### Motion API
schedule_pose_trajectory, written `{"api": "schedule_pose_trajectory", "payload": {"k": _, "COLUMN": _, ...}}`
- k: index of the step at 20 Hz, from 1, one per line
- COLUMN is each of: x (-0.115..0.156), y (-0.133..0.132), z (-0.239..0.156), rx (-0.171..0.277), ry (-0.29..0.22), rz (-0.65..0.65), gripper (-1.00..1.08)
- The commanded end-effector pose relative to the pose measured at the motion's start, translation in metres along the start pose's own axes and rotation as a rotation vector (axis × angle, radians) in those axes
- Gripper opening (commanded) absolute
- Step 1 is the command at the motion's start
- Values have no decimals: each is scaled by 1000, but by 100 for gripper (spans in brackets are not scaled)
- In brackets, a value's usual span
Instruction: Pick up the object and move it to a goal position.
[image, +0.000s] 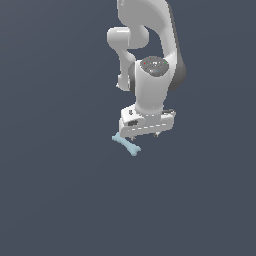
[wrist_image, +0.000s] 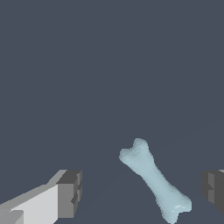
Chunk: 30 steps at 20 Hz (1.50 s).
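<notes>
The object is a small pale light-blue bone-shaped piece (image: 126, 144) lying on the dark grey floor, in the exterior view just below and slightly left of the arm's hand. In the wrist view the bone (wrist_image: 155, 180) lies slanted between the two fingertips, closer to one finger (wrist_image: 213, 189) than to the other finger (wrist_image: 69, 194). My gripper (image: 145, 135) hovers low over the bone, open wide and empty. The fingers do not touch the bone. None of the bone is hidden behind the hand in the exterior view.
The white Panda arm (image: 150, 65) rises behind the hand toward the top of the exterior view. The floor (image: 60, 190) is a plain dark grey surface. No goal marker shows.
</notes>
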<state>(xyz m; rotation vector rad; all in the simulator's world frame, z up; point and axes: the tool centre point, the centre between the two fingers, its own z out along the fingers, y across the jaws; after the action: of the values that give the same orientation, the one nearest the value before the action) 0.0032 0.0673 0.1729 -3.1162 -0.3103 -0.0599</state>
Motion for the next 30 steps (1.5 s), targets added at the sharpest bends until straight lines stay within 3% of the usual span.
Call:
{"api": "schedule_pose_trajectory", "payload": {"k": 1, "x": -3, "y": 3, "z": 5, "rx": -1, "ry": -2, "rz": -24, "gripper": 100}}
{"api": "schedule_pose_trajectory", "payload": {"k": 30, "x": -76, "y": 61, "z": 97, "rx": 3, "ry": -37, "rz": -585, "gripper": 100}}
